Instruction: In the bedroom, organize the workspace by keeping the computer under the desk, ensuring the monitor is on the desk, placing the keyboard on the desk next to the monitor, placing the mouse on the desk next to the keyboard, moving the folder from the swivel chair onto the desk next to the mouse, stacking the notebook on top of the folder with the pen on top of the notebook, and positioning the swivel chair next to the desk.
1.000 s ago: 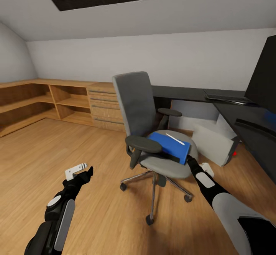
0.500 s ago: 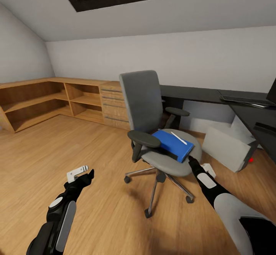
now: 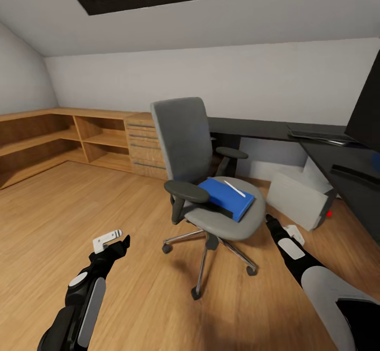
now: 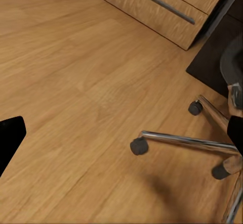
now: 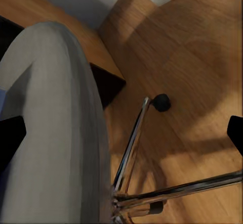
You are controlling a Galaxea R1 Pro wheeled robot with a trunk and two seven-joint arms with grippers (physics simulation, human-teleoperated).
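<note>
the swivel chair is seen in the middle of the head view on the wooden floor, turned a little away from the desk, which runs along the back wall and down the right side. the folder lies flat on the grey seat, and the pen rests across its top. a dark strip, possibly the notebook, is glimpsed at the folder's near edge, but it cannot be told for sure. the computer lies on the floor under the desk, well apart from the chair. the keyboard is seen on the desk's far corner, and the edge of the monitor is cut by the right border.

the left gripper is held low over bare floor, well apart from the chair; nothing is grasped by it and nothing is touched, though how far its fingers are parted cannot be told. in the left wrist view the chair's chrome base and casters are shown beyond it, with the light wooden drawer unit further off.

the right gripper is held just beside the front rim of the seat, below the folder. whether the seat is touched cannot be told. in the right wrist view the seat's top and rim are seen close up, and the two dark fingertips stand far apart at opposite edges, so the gripper is spread wide with nothing held.
</note>
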